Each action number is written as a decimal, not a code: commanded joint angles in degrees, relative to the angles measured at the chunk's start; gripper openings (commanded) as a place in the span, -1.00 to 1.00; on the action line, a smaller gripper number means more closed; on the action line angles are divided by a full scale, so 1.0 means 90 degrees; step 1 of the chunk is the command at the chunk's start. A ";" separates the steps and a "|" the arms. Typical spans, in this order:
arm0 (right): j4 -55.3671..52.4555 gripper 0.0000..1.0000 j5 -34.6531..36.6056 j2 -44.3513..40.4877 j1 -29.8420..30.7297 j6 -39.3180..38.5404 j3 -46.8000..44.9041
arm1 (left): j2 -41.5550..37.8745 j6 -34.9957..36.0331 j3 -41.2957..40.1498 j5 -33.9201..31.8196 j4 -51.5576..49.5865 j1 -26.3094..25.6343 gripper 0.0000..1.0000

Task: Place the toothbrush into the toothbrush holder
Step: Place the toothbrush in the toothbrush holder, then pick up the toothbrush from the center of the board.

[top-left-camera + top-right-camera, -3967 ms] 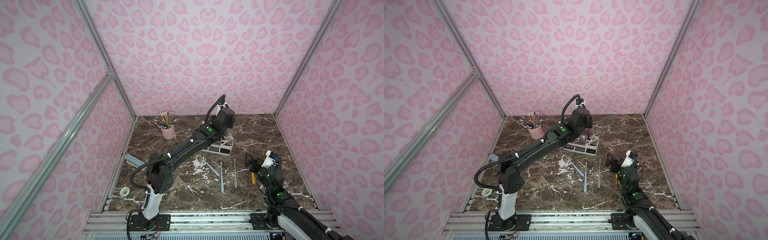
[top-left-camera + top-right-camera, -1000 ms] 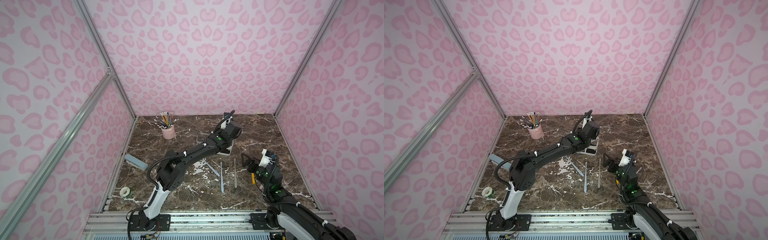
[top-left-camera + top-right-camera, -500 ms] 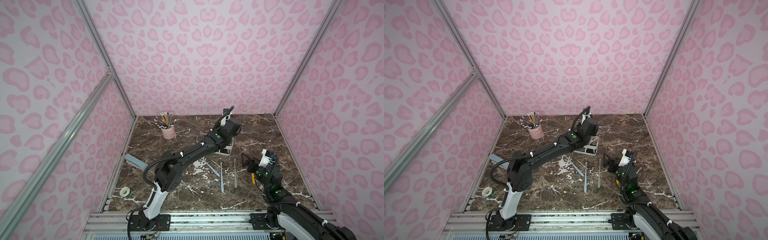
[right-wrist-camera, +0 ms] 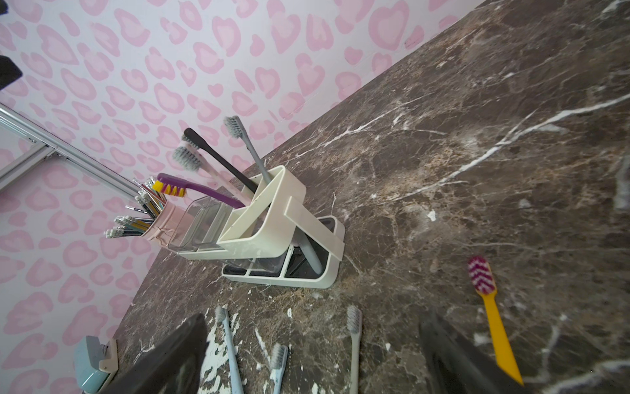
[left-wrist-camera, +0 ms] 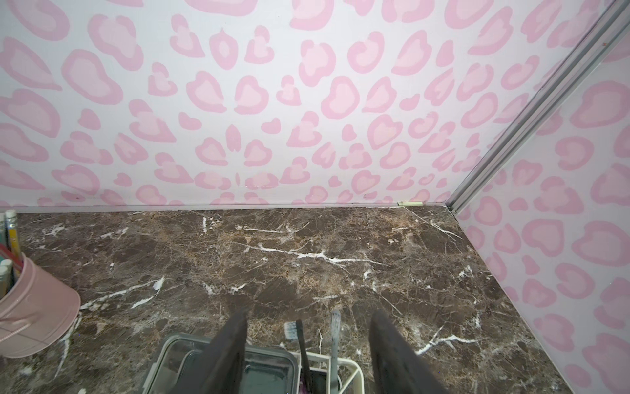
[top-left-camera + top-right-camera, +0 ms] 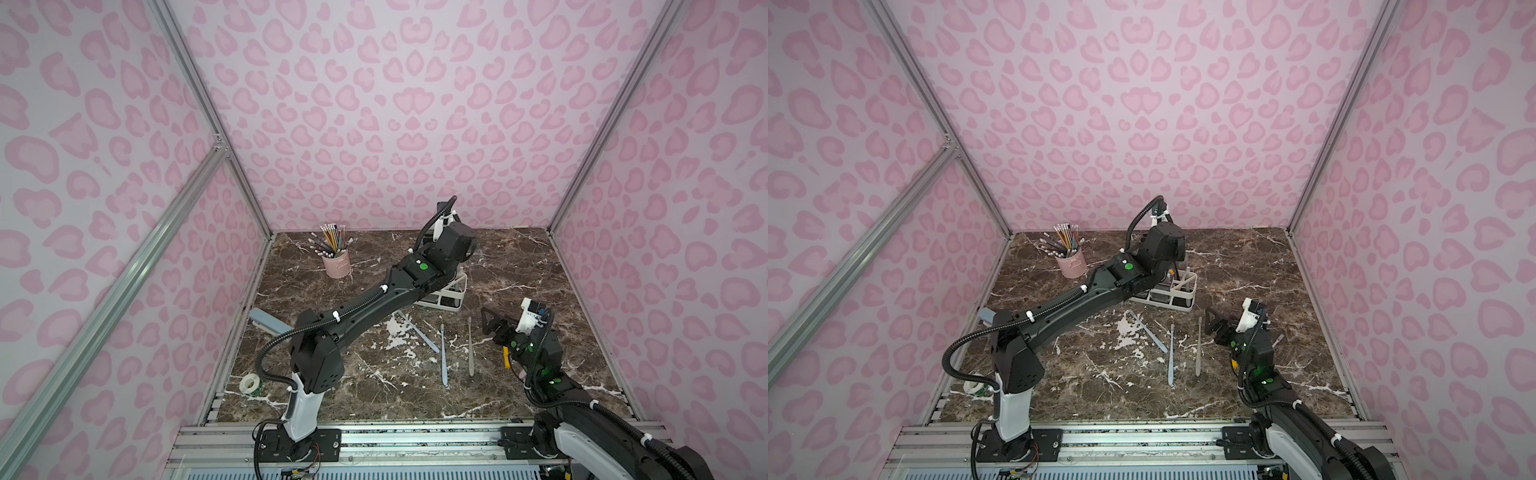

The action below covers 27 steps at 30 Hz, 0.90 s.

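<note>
One pink pencil cup [image 6: 337, 264] is sitting at the far left, playing no part. Just right of it the left gripper [image 5: 308, 317] is hovering high above the toothbrush holder [image 4: 272, 235] — a second ago it was just as high with its jaws nearly together. Now they are spreading well apart and gripping nothing, with the brush heads standing free between them. Four brushes [image 4: 218, 160] are leaning in the slotted compartment. The toothbrush [image 4: 186, 159] being let go seems to be the pale, blurred one, though I cannot tell for sure. So this drop is looking done. In front of the holder, three loose brushes [image 6: 444, 353] are lying on the marble [image 6: 519, 270]. The right gripper [image 6: 492, 328] is hovering near them, jaws fully spread and empty — probably lining up another pick. A yellow-handled brush [image 4: 494, 327] is lying just beside it.
</note>
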 commanded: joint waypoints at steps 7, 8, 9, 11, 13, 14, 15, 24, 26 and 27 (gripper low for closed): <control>0.0347 0.98 -0.0370 0.0491 0.0069 -0.0285 0.0211 | -0.1280 -0.0645 -0.1424 -0.0058 -0.0504 0.0044 0.51; 0.0372 0.98 -0.0414 0.0568 0.0107 -0.0346 0.0232 | -0.1458 -0.0718 -0.1612 -0.0033 -0.0512 0.0053 0.55; 0.0395 0.97 -0.0444 0.0655 0.0205 -0.0437 0.0264 | -0.1676 -0.0796 -0.1845 -0.0002 -0.0509 0.0078 0.56; 0.0399 0.98 -0.0356 0.0818 0.0525 -0.0690 0.0377 | -0.2106 -0.0895 -0.2341 0.0013 -0.0454 0.0139 0.62; 0.0251 0.97 -0.0146 0.0994 0.0990 -0.0962 0.0603 | -0.2594 -0.0997 -0.2859 0.0077 -0.0412 0.0230 0.71; 0.0154 0.97 -0.0030 0.1074 0.1187 -0.1059 0.0720 | -0.2782 -0.1043 -0.3080 0.0129 -0.0407 0.0291 0.72; 0.0048 0.97 0.0068 0.1181 0.1413 -0.1141 0.0846 | -0.3004 -0.1106 -0.3314 0.0188 -0.0431 0.0369 0.77; -0.0319 0.97 0.0251 0.2538 0.2782 -0.1648 0.1885 | -0.4478 -0.1840 -0.4927 0.0691 -0.0895 0.0960 0.86; -0.0418 0.96 0.0350 0.2895 0.3021 -0.1775 0.2164 | -0.4738 -0.1994 -0.5155 0.0719 -0.0978 0.1076 0.91; -0.0521 0.96 0.0539 0.3080 0.3182 -0.1856 0.2338 | -0.4883 -0.1998 -0.5264 0.0782 -0.0983 0.1153 0.91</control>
